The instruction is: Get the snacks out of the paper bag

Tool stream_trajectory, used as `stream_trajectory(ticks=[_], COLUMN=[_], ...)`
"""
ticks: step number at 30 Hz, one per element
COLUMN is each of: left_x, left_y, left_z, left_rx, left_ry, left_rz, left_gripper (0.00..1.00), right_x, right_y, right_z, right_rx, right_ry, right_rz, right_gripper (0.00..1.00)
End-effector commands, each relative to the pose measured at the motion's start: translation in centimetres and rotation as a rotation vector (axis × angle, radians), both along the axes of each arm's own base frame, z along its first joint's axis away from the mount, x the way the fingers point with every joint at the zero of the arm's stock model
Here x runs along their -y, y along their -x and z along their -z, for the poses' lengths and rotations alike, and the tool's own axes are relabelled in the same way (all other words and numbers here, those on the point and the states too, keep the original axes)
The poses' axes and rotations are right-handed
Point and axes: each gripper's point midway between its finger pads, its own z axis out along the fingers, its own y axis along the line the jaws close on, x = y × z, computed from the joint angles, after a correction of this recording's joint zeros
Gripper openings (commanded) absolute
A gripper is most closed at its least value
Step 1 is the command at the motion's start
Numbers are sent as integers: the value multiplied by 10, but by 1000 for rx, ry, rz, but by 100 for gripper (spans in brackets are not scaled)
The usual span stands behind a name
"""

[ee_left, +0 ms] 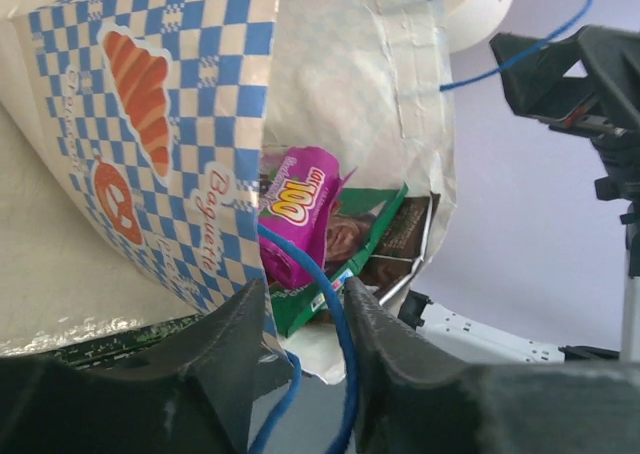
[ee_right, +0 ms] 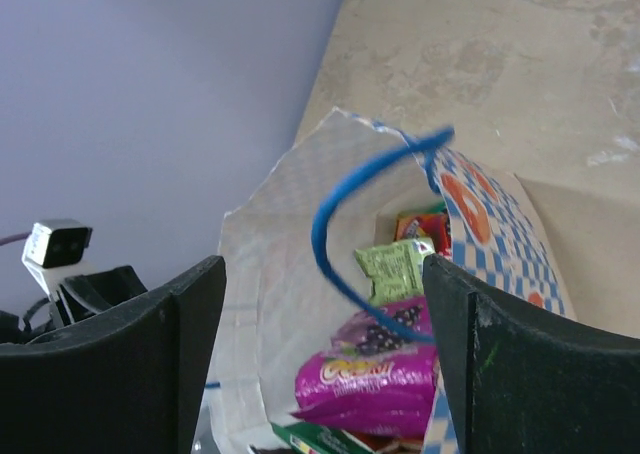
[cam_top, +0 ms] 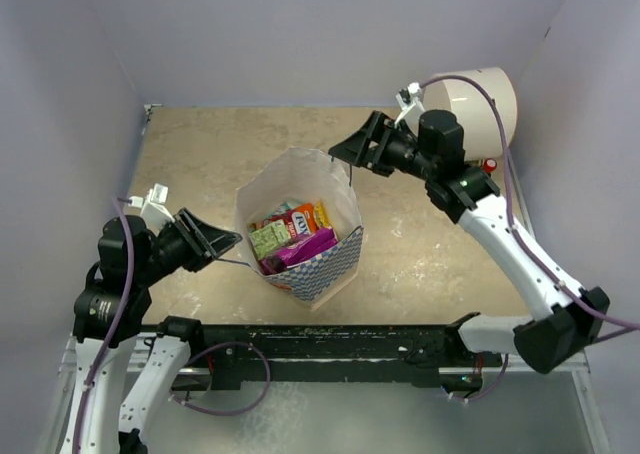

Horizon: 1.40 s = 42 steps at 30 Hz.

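Top external shows paper bag (cam_top: 335,264) holding snacks (cam_top: 300,236), left gripper (cam_top: 232,240) narrow around its cord (ee_left: 344,369), right gripper (cam_top: 345,144) wide.

The top camera looks steeply down from behind the arm bases (cam_top: 178,330) over the whole table (cam_top: 430,244). Each wrist camera sits much closer (the paper bag (cam_top: 325,269) fills its frame), facing into its mouth from opposite sides; all three share the magenta pouch (cam_top: 308,246).

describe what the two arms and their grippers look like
Both arms have white link shells and black joint housings. The left arm and right arm each trail a purple cable. The left gripper and right gripper are black with broad wedge-shaped fingers, with a small white camera unit at each wrist.
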Motion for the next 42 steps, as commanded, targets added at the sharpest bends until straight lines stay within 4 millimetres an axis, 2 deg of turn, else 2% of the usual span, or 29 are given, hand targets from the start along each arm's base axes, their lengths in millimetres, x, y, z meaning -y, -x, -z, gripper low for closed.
stream_trajectory(ticks=[1,4,9,14,20,25,27,31,34,38,42], left_x=[-5,-5,-5,-11,-16,-12,-15,-26,-42,-82,-93], left_y=[-16,-20,-26,-42,-74,-97,-107,-123,-137,-154,-171], left_z=[-15,-15,-29,-49,-79,-98,-112,-121,-118,-117,-134], left_rx=[21,-2,-12,23,60,93,124,72,-9,-51,-3], left_ry=[-10,-13,-8,-36,-101,-115,-147,-216,-254,-244,-265], left_rz=[-51,-56,-65,-108,-138,-116,-125,-151,-169,-234,-247], left_gripper=[36,28,17,10,2,0,0,0,0,0,0], right_x=[-20,-26,-37,-49,-53,-47,-47,-57,-70,-86,-114], right_y=[-15,-22,-25,-19,-27,-29,-29,-34,-33,-34,-30], right_z=[-48,-46,-49,-61,-68,-76,-79,-88,-89,-90,-94], right_rx=[118,117,96,114,148,175,191,223,225,222,222], right_ry=[-80,-73,-123,-180,-123,-99,-104,-134,-178,-199,-237], right_rz=[-81,-107,-161,-250,-279,-257,-255,-298,-385,-430,-473], right_gripper=[78,67,39,30,10,7,7,6,6,7,7])
